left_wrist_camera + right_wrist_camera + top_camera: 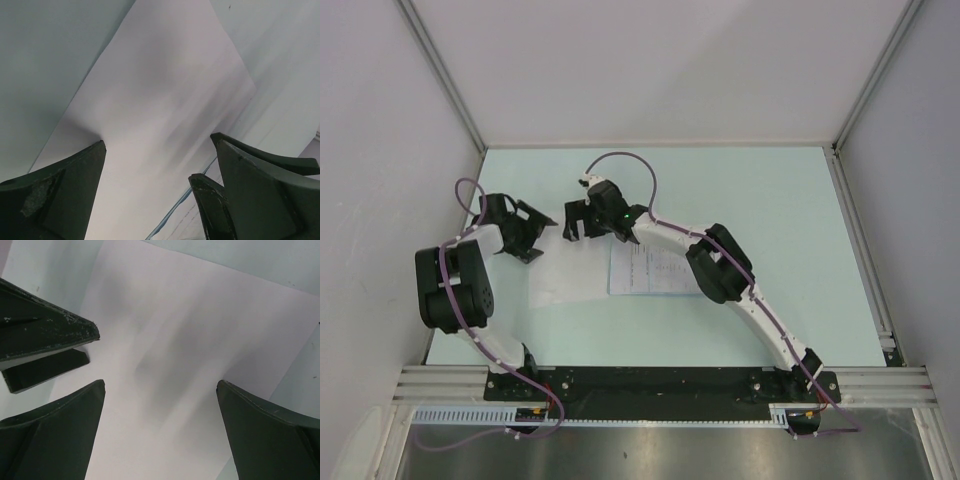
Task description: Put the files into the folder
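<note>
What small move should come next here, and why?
Probably lower the right claw onto the blank white paper sheet and pinch its edge. Both it and the left claw hang open above that sheet, gripping nothing, and the sheet lies flat beside the translucent pale-blue plastic sleeve.

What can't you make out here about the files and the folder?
- Files: in the top view the right arm covers part of them, and the print is too small to read.
- Folder: the left wrist view shows only a blue edge; in the top view its outline is lost against the pale table.
- White sheet: it runs off frame in both wrist views.
</note>
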`<control>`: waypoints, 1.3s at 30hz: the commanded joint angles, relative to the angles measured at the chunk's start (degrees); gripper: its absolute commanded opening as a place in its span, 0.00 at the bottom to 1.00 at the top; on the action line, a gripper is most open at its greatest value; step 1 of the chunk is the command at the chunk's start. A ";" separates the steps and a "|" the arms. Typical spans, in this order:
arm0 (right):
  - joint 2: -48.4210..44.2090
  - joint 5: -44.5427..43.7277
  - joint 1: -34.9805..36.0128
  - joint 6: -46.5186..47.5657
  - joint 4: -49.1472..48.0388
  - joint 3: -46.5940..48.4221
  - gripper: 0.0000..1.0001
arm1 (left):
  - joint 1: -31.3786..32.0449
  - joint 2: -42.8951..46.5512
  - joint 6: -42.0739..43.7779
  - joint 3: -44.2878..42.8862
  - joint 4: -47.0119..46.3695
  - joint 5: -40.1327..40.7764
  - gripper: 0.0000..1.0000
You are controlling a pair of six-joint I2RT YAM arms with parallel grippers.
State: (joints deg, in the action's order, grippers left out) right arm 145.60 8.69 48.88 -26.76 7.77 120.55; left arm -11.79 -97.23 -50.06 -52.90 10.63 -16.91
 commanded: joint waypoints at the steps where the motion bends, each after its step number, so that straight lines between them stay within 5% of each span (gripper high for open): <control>1: -3.47 -3.06 -0.19 7.77 9.19 -1.54 1.00 | 0.28 5.46 5.93 0.09 7.20 -1.37 0.99; 7: -10.15 -3.25 0.60 2.71 16.13 -5.31 1.00 | 0.98 13.90 6.30 2.89 9.93 -2.69 1.00; 21: -20.44 -6.85 0.69 -5.05 12.81 -28.24 0.99 | 1.68 11.62 6.82 9.13 6.77 -1.02 1.00; 32: -21.23 -7.45 6.57 -5.49 17.54 -21.15 0.97 | 2.12 10.48 5.59 11.07 7.21 -1.11 1.00; 39: -23.61 -6.31 7.63 -11.38 14.82 -26.77 0.88 | 2.04 11.45 5.06 12.83 6.15 -0.58 0.99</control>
State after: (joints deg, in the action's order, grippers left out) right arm 125.38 2.87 56.75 -33.87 23.03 95.96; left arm -10.13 -85.93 -44.62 -42.35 16.51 -18.59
